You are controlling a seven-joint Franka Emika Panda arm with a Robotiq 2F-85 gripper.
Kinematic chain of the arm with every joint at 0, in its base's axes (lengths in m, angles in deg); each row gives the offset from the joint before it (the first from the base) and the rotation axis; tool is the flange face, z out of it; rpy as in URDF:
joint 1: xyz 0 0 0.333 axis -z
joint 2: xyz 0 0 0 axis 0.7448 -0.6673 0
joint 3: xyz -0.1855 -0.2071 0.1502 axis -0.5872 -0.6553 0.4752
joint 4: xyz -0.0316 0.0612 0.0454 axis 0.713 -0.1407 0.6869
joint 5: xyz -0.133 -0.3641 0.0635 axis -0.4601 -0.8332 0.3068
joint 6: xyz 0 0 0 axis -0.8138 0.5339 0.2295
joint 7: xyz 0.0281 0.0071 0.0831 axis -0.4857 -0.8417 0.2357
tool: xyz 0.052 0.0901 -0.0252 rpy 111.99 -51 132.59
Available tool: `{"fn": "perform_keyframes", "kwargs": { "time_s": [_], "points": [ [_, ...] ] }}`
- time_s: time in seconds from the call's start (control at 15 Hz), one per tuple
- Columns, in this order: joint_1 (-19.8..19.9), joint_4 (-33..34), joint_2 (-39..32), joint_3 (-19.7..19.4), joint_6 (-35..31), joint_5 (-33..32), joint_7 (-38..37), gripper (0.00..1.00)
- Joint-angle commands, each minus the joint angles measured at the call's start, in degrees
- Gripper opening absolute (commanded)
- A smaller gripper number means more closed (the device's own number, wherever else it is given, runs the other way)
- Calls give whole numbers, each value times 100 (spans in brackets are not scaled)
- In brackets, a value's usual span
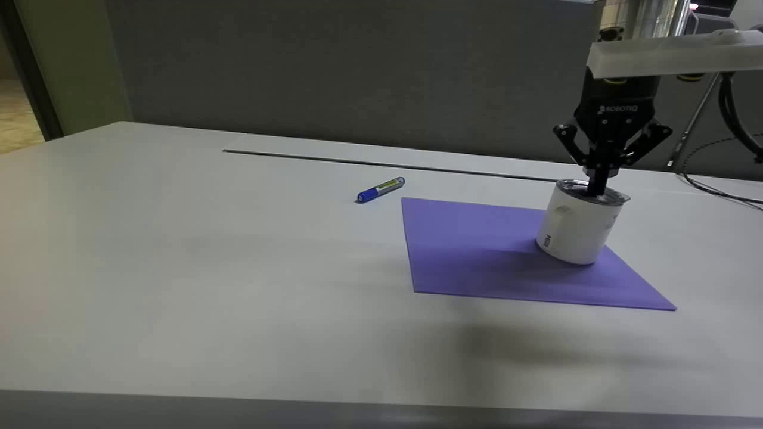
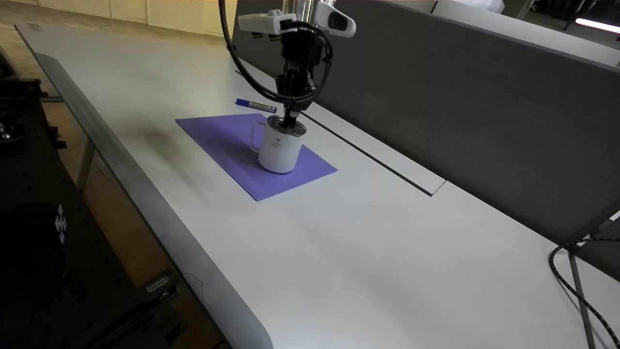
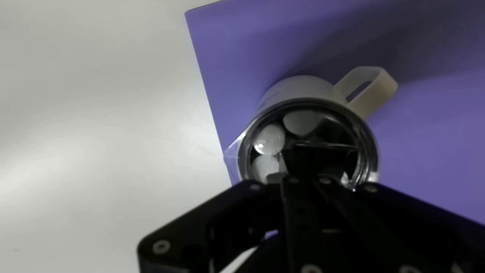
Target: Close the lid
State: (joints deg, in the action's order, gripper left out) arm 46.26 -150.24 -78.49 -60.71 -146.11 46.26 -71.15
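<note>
A short white mug [image 1: 578,231] stands on a purple mat [image 1: 471,250]; both also show in an exterior view, the mug [image 2: 280,152] with its handle to the left. The round grey-silver lid [image 1: 613,197] with a dark centre sits on the mug's top. In the wrist view the lid [image 3: 269,139] shows a clear pointed edge sticking out at the left. My gripper [image 1: 596,186] points down with its fingers together, tips at the lid's top. In the wrist view the gripper [image 3: 312,170] hides the lid's near part. Whether the tips touch the lid is hard to tell.
A blue pen [image 1: 380,189] lies beyond the mat; it also shows in an exterior view [image 2: 255,105]. A thin dark strip [image 1: 381,164] runs along the table near the grey partition [image 1: 357,71]. A black cable [image 2: 586,298] lies at the table's edge.
</note>
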Motion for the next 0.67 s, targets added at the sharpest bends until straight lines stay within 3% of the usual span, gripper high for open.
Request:
{"fn": "perform_keyframes", "kwargs": {
  "time_s": [0.0, 0.6],
  "points": [
    [-146, 66, -116, -101, -160, -135, -275, 0],
    [-60, 56, -109, 50, -120, 375, -76, 0]
  ]
}}
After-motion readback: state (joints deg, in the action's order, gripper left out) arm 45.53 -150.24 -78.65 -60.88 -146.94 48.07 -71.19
